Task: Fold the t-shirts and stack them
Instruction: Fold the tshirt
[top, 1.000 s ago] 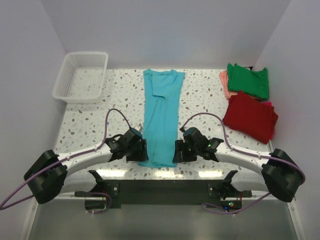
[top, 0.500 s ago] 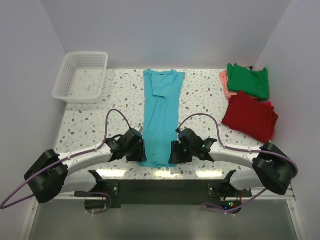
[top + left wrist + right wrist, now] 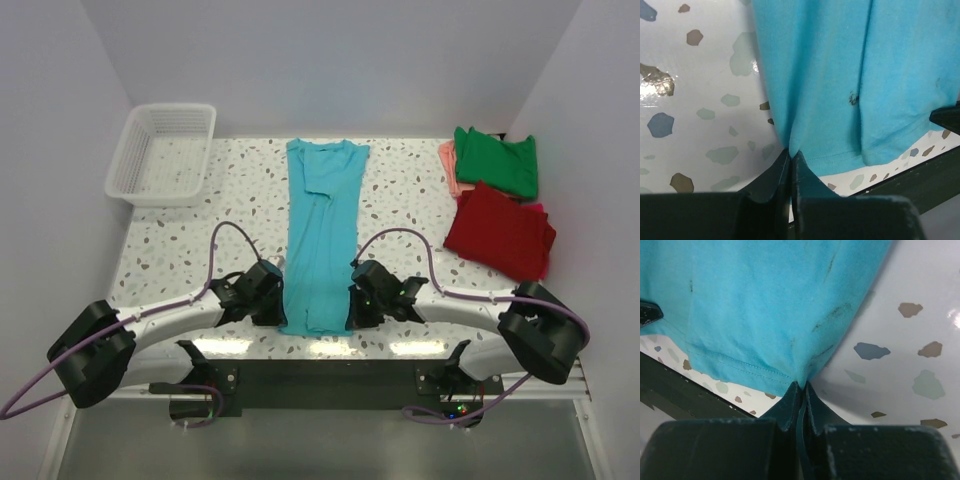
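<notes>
A turquoise t-shirt (image 3: pixel 322 235), folded into a long narrow strip, runs from the table's back to its front edge. My left gripper (image 3: pixel 281 310) is shut on its near left hem corner (image 3: pixel 790 145). At the near right hem corner (image 3: pixel 802 377), my right gripper (image 3: pixel 349 310) is shut as well. Both pinch cloth right at the fingertips. Green (image 3: pixel 497 160), salmon-pink (image 3: pixel 449 165) and red (image 3: pixel 500 232) t-shirts lie folded at the back right.
A white lattice basket (image 3: pixel 163 152) stands at the back left corner. The speckled table (image 3: pixel 180 250) has walls close on the left, back and right. Its dark front edge (image 3: pixel 920 175) runs just below the hem.
Both grippers have lowered slightly onto the hem's corners and closed on the cloth. The hem's bottom end has narrowed slightly between them.
</notes>
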